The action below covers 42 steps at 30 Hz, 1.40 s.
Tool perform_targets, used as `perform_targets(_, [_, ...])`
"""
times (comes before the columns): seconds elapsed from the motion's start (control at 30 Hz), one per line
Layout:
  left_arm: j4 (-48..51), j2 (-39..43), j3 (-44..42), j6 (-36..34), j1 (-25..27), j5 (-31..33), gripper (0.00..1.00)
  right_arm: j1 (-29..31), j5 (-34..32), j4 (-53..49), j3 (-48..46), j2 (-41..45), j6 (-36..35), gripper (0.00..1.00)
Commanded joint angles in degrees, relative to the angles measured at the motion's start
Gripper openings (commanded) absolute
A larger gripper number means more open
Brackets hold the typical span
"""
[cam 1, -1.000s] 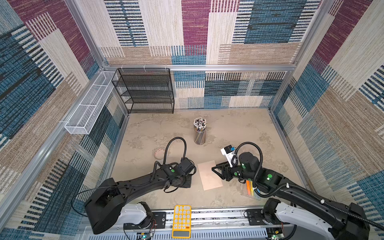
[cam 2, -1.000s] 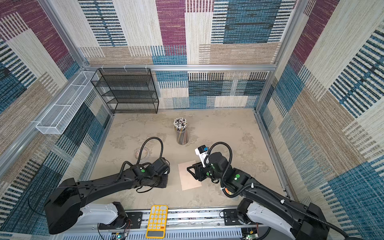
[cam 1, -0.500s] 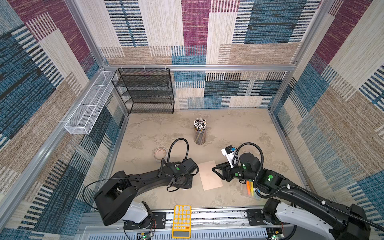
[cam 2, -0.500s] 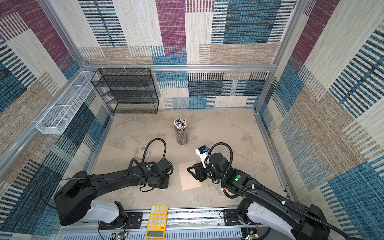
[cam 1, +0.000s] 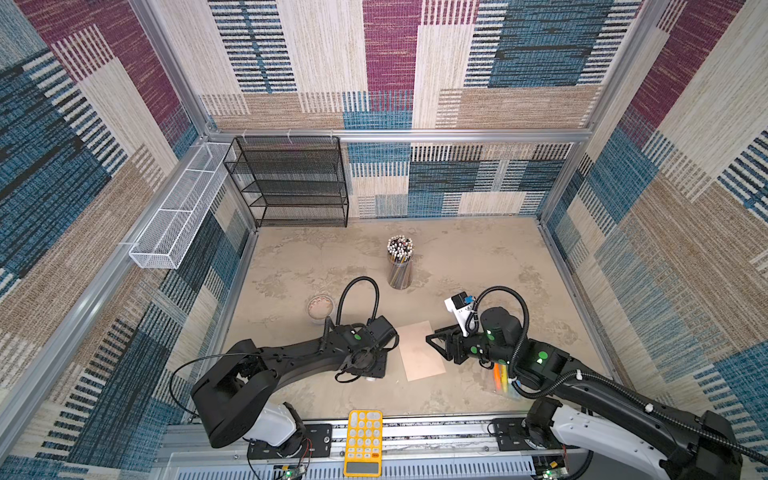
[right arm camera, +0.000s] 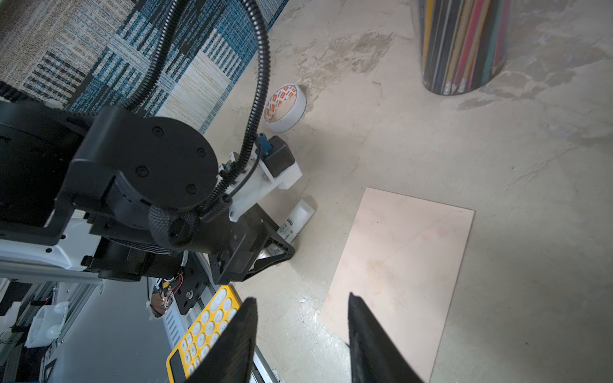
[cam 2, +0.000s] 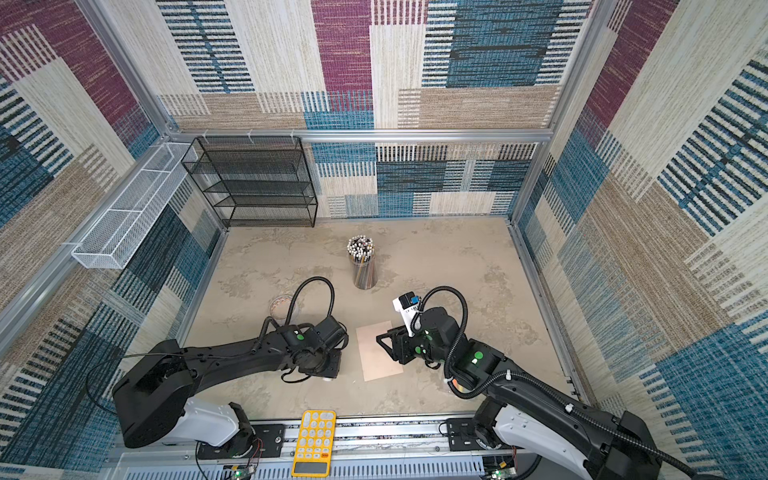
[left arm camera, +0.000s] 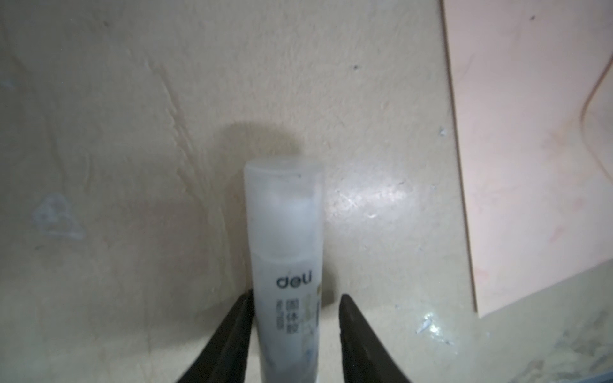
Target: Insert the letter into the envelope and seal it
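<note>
The left pincer (left arm camera: 295, 295) stands open around a white glue stick (left arm camera: 285, 265). One finger touches the side of the tube and the other is clearly apart from it, so nothing is clamped. The stick's cap points away from the wrist. In both top views this pincer is hidden under its own arm, in the lower middle of the frame, just left of the envelope (cam 1: 417, 353).

The right pincer (cam 1: 432, 340) is open as well, with nothing between its spread fingers. In both top views it points left, with its tips at the envelope's right long edge. Whether they touch the paper I cannot tell.

The envelope (cam 2: 380, 353) lies flat on the table (cam 1: 478, 257) between the two pincers, in the lower middle of the frame.

- A roll of tape (cam 1: 321, 307) lies up and left of the left arm.
- A cup of pencils (cam 1: 400, 266) stands above the envelope, near the centre.
- Bright markers (cam 1: 500, 374) show under the right arm.
- A yellow calculator (cam 1: 363, 440) sits at the bottom edge.
</note>
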State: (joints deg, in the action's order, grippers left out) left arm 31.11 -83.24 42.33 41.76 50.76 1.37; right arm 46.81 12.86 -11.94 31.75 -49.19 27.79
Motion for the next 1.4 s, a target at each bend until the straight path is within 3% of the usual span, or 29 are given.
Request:
perform_targets(0.0, [2.1,0.3,0.2,1.6,-0.1,0.2,0.53,0.0,-1.1,0.6,0.1,0.1,0.2,0.48])
perform_targets(0.47, [4.8,6.6,2.4,-0.1,0.0,1.2,0.73,0.0,-1.8,0.3,0.8,-0.5,-0.3,0.48])
perform_targets(0.5, [5.1,7.2,2.7,-0.2,0.0,1.3,0.76,0.0,-2.0,0.2,1.0,-0.6,-0.4,0.48])
perform_targets(0.6, [6.1,9.2,3.6,-0.6,0.0,2.1,0.99,0.0,-2.6,-0.6,1.7,-0.6,-0.9,0.50])
perform_targets(0.97, [13.1,22.1,10.6,-6.6,-0.1,13.0,0.99,0.0,-9.6,-0.5,3.9,-0.2,-3.4,0.56])
perform_targets(1.2, [9.0,31.1,10.4,-14.9,-4.9,22.2,0.99,0.0,-22.0,2.8,4.3,-0.3,-7.4,0.61])
perform_targets(1.37, [-3.1,37.7,3.0,-22.1,-12.3,27.7,0.99,-0.6,-45.9,10.5,-0.6,1.7,-13.9,0.69])
